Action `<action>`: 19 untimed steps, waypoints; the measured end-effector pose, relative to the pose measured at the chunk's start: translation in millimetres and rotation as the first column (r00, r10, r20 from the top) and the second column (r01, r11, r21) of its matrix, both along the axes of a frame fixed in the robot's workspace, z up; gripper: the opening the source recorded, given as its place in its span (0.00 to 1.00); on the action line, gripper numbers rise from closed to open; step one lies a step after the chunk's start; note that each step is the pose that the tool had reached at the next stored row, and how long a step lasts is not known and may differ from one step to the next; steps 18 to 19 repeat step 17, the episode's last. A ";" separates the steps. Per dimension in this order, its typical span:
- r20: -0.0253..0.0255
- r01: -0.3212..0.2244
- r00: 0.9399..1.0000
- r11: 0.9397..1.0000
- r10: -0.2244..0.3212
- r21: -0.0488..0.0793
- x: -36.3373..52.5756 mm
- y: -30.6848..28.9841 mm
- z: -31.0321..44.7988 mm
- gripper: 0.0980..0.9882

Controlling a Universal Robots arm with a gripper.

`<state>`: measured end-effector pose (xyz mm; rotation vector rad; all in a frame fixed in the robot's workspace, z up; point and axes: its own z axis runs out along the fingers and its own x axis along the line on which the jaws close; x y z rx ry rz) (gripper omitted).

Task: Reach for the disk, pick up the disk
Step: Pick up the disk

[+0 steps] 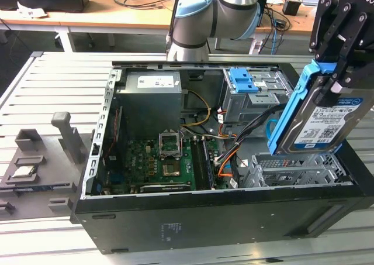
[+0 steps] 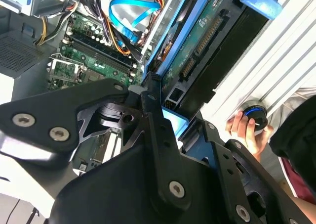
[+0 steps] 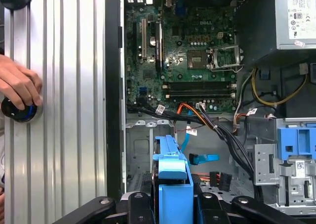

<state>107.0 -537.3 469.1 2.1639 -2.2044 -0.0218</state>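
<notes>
The disk (image 1: 323, 121), silver-grey with a white-and-blue label and bright blue side rails, hangs tilted above the right end of the open computer case (image 1: 193, 218). My gripper (image 1: 343, 78) comes down from the exterior view's upper right and is shut on its upper part. In the second wrist view the disk's (image 2: 197, 41) green circuit-board underside shows between the blue rails, beyond my gripper (image 2: 170, 122). In the first wrist view the disk's (image 3: 173, 182) blue rail stands edge-on between the black fingers (image 3: 140, 204).
Just under the disk sits a metal drive bay (image 1: 292, 170). The case holds a motherboard (image 1: 163, 159), power supply (image 1: 152, 98), cables (image 1: 225, 157) and a drive cage with a blue latch (image 1: 242, 81). A person's hand (image 3: 17, 85) rests on a black knob. Grey fixtures (image 1: 35, 159) stand left.
</notes>
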 end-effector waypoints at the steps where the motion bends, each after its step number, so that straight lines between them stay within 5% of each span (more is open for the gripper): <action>1: 0.000 0.000 1.000 1.000 0.000 0.000 -0.6 0.0 -3.0 0.30; 7: 0.000 0.000 1.000 1.000 0.000 0.000 -8.1 0.0 -12.4 0.30; 19: 0.000 0.000 1.000 1.000 0.000 -0.002 -8.2 -2.4 -13.8 0.30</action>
